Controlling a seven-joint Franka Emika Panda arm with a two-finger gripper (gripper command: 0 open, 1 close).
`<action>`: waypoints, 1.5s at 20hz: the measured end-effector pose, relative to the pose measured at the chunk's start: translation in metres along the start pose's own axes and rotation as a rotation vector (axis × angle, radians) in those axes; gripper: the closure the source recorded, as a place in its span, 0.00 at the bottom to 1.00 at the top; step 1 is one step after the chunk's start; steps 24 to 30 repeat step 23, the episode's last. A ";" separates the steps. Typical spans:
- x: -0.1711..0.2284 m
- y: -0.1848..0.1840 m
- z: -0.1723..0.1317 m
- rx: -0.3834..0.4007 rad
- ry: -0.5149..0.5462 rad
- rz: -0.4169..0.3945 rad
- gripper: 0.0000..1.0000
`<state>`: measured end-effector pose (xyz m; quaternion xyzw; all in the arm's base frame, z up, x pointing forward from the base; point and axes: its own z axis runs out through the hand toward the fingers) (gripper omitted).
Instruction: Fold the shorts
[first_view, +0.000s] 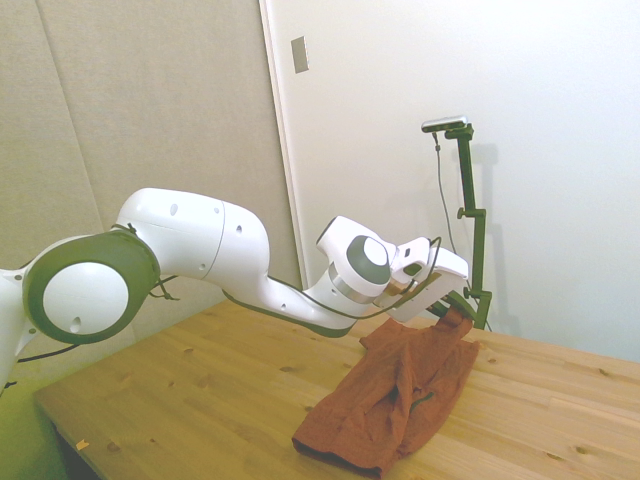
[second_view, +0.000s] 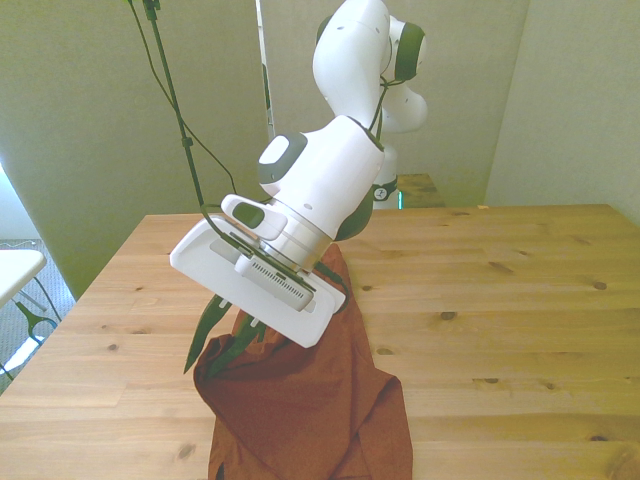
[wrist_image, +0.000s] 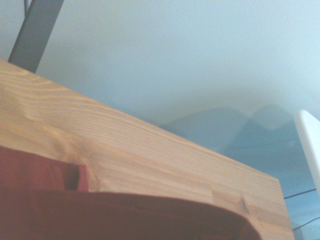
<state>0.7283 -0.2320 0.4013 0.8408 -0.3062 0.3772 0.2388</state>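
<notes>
A white robot arm's gripper (first_view: 452, 308) holds up one edge of rust-red shorts (first_view: 395, 405), lifting it off a wooden table (first_view: 200, 390). The jaws look clamped on the cloth, and show below the hand. The rest of the shorts lies bunched on the table below. This looks like mid-fold; next, carry the raised edge across the heap and lay it flat. Nothing else sits nearby.

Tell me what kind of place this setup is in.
Probably a robotics lab or test room: a bare wooden table holding only the shorts, plain pale walls with a padded panel, and a switch plate behind. Nothing domestic shows.
</notes>
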 end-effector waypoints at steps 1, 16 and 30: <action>0.002 -0.001 0.000 0.001 0.004 0.001 0.00; -0.084 -0.079 -0.199 0.150 -0.576 0.091 0.00; -0.165 -0.007 -0.305 0.219 -1.013 0.070 0.00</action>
